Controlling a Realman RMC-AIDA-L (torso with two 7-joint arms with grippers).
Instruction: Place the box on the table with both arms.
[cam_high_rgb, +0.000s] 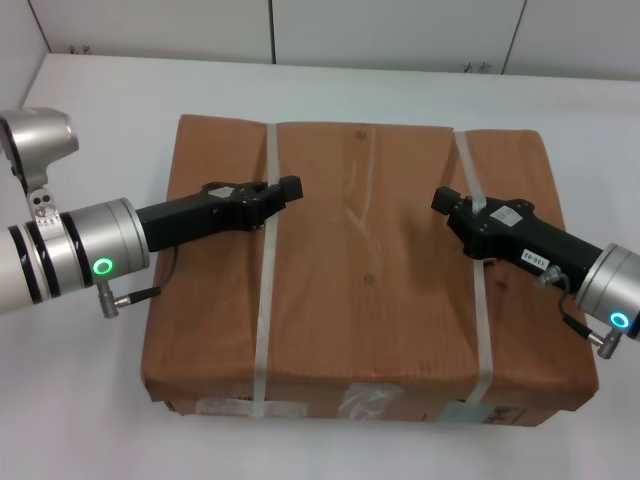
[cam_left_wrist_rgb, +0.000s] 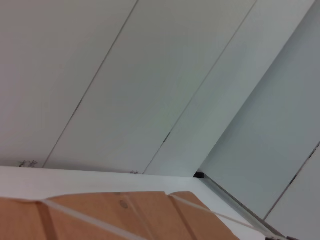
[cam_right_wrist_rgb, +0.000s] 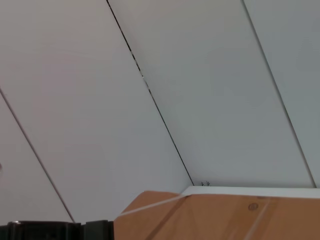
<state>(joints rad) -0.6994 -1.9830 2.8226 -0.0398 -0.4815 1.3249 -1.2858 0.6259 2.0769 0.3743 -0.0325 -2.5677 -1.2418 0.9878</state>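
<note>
Apparently the large flat brown paper-wrapped cardboard box (cam_high_rgb: 365, 270) is at the plain white tabletop (cam_high_rgb: 90, 400) (already resting or not, I cannot tell), beneath both black claws: left gripper (cam_high_rgb: 285, 193) and right gripper (cam_high_rgb: 447, 205) lie over its whitish straps (clenched); any lowering still needed, release and withdrawal seem left.

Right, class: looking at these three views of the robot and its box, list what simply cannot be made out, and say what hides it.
- Head view: the print on the labels is too small.
- Wrist views: only a far strip of the box and table shows, cut off by the picture edge.
</note>
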